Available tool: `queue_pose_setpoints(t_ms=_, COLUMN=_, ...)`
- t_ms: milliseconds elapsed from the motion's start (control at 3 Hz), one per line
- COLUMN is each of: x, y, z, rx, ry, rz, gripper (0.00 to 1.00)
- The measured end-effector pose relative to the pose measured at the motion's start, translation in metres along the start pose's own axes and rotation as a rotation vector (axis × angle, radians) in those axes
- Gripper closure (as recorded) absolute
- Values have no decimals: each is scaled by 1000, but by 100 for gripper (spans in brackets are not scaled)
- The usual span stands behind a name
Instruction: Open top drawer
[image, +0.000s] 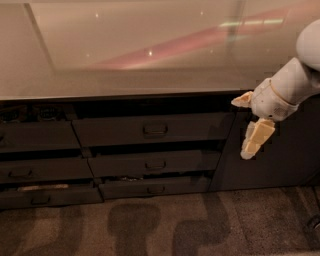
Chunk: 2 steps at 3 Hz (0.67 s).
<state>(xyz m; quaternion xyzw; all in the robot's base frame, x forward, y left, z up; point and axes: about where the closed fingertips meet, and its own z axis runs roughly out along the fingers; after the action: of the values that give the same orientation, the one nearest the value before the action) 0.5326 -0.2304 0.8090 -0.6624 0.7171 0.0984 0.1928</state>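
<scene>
The top drawer (115, 131) is the widest dark front in the middle column, just under the countertop, with a small loop handle (155, 130) at its centre. A dark gap shows above its front. My gripper (240, 128) hangs at the right end of this drawer, in front of the cabinet door. Its pale fingers (256, 138) are spread apart and hold nothing. It is well to the right of the handle and does not touch it.
A glossy countertop (140, 50) overhangs the drawers. Two narrower drawers (155, 164) sit below the top one, and a left column of drawers (35, 137) stands slightly ajar. A dark cabinet door (280, 160) is at the right. Patterned carpet (160, 225) lies below.
</scene>
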Motion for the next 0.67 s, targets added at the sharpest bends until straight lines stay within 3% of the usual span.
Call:
queue_pose_setpoints(t_ms=333, x=2, y=-6, z=10, rx=-4, ry=71, rz=23, gripper=0)
queue_pose_setpoints(t_ms=667, x=2, y=-6, z=10, rx=-4, ry=71, rz=23, gripper=0)
